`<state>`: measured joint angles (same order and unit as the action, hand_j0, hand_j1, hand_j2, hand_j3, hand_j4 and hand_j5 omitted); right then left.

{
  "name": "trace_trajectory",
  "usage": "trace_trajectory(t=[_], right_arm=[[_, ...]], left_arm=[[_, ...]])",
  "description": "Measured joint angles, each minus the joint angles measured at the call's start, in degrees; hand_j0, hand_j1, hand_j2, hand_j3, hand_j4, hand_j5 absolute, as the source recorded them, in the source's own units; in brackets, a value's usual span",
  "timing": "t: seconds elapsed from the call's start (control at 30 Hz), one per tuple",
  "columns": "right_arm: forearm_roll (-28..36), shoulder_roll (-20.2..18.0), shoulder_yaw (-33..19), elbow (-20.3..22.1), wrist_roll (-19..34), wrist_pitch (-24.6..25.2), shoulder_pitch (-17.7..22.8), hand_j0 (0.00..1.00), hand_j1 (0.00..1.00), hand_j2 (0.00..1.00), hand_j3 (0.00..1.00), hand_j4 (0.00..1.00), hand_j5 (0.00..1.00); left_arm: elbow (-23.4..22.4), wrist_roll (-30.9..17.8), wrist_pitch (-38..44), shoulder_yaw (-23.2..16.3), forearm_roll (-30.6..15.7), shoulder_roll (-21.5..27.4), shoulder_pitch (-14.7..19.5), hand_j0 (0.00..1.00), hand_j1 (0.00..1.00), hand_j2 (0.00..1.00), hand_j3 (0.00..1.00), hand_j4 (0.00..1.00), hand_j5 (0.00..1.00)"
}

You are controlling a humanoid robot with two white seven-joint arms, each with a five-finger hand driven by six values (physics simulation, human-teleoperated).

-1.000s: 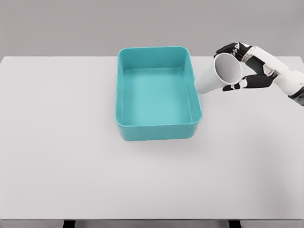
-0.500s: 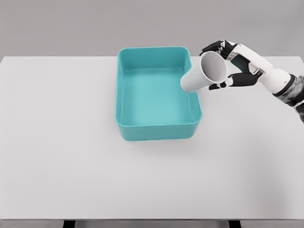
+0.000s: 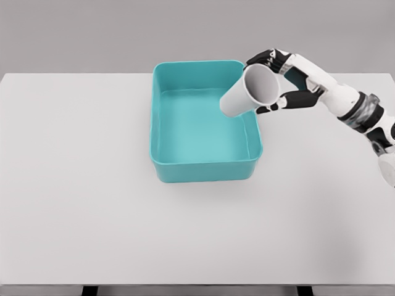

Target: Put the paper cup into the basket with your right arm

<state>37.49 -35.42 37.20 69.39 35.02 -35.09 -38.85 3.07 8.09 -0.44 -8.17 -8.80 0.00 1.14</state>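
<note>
White paper cup (image 3: pixel 247 92) is up in the air, tilted hard so its open mouth faces up and to the right while the base points down-left into the teal basket (image 3: pixel 203 169). The right hand (image 3: pixel 285 79) has its fingers (image 3: pixel 262 57) wrapped around the rim end, thumb under, other digits over the top, so it's a firm grip on the cup near the mouth. That probably explains the tilt: grabbing it from the side near the rim leaves the bottom free to go in first.

The cup's lower end sits past the basket's right wall, over the right part of the inside, not touching anything as far as the view shows. The basket sits in the middle of the pale bench (image 3: pixel 74 185), with nothing in it.

Judging from this, the carry is nearly done and the release is what's left. A bit further over the middle would help, since a drop this close to the wall could clip the rim and tip out. Left arm isn't visible.
</note>
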Motion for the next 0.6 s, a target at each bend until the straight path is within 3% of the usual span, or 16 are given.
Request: trace_trajectory(t=[0.6], right_arm=[[-7.9,7.3,0.0,-7.9,0.0,0.0,-1.9,0.62,0.62,0.62,0.62,0.62,0.62]], left_arm=[[0.0,0.0,0.0,0.0,0.0,0.0,0.0,1.00,1.00,1.00,1.00,1.00,1.00]])
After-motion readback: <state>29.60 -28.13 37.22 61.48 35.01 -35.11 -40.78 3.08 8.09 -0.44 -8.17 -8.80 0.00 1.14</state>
